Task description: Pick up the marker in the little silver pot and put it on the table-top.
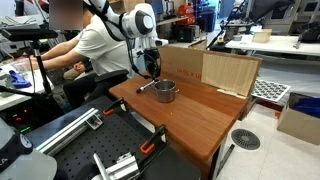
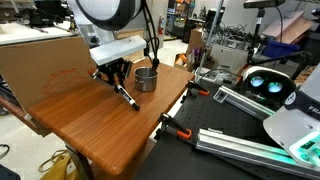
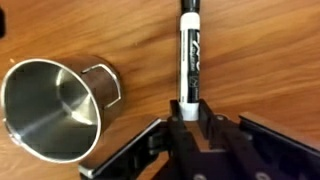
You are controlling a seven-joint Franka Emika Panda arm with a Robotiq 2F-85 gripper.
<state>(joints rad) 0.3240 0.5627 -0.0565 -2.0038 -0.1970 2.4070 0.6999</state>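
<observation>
The marker, white-bodied with a black cap, is held at one end between my gripper's fingers. It stretches away over the reddish-brown table-top. In an exterior view the marker slants down from the gripper, with its far tip at or just above the wood. The little silver pot stands empty beside the marker, also seen in both exterior views. The gripper hangs just beside the pot.
A pale upright wooden board stands along the table's back. A person sits behind the arm. Orange-handled clamps and metal rails lie past the table's edge. A cardboard box sits on the floor.
</observation>
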